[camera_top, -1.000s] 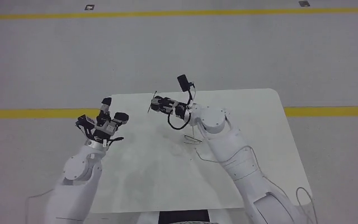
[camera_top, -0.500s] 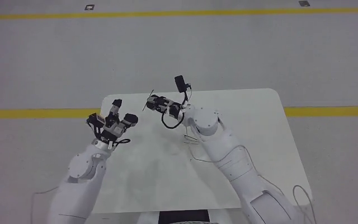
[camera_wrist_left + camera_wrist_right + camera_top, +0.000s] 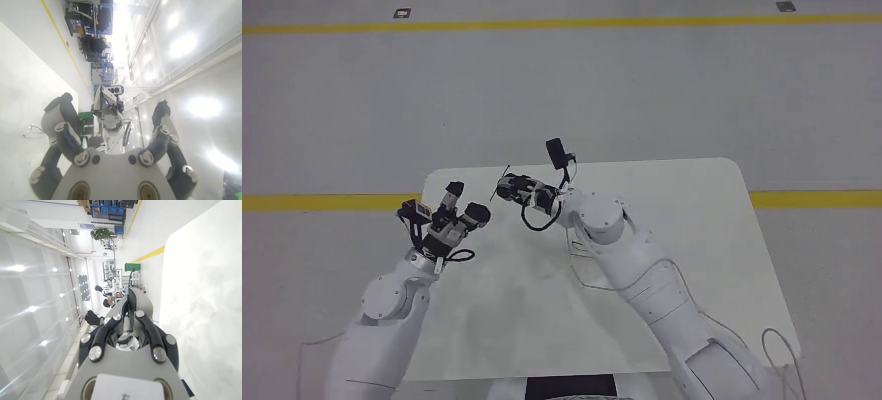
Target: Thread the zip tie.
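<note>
Your right gripper (image 3: 130,298) pinches the zip tie (image 3: 130,283), mostly in view, sticking out on both sides of that grip; the left gripper (image 3: 113,101), at its 8 o'clock, is spread wide.

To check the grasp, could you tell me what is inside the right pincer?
The right pincer is shut on a thin black zip tie, whose end sticks out beyond it. The stretch clamped between its fingers is covered.

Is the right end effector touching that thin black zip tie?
Touching. The right wrist view shows the right end effector shut on the zip tie.
</note>
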Action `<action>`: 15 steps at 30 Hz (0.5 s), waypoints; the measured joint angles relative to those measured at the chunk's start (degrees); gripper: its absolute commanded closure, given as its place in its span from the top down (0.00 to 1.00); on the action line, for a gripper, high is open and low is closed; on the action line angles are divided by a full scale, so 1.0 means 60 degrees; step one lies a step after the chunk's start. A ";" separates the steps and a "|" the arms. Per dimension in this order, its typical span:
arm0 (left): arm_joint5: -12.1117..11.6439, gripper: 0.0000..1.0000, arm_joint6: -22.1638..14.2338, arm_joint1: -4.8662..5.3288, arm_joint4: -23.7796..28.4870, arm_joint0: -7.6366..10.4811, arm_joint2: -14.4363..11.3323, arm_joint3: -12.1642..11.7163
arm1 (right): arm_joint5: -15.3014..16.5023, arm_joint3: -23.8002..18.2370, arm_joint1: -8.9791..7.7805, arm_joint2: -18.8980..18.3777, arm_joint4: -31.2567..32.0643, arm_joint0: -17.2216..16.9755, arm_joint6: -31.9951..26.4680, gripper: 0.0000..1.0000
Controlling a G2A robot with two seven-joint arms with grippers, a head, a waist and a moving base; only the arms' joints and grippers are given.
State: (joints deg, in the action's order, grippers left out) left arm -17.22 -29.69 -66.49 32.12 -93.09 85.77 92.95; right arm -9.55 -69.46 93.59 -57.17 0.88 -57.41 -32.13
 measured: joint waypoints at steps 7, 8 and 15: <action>-0.0033 1.00 -0.0129 -0.0011 -0.0030 0.0092 -0.0166 -0.0069 | -0.0159 -0.0154 -0.0002 0.0203 0.0369 -0.0181 0.0519 0.00; -0.0063 1.00 -0.0178 -0.0015 0.0007 0.0110 -0.0201 -0.0102 | -0.0231 -0.0181 0.0007 0.0243 0.0386 -0.0201 0.0633 0.00; -0.0393 1.00 -0.0208 -0.0020 -0.0372 0.0254 -0.0302 -0.0250 | -0.0508 -0.0235 0.0051 0.0423 0.0372 -0.0243 0.0911 0.00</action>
State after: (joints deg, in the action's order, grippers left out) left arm -19.58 -30.94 -66.62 29.89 -91.56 83.95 91.45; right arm -12.60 -70.87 93.89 -54.63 3.12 -58.87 -26.67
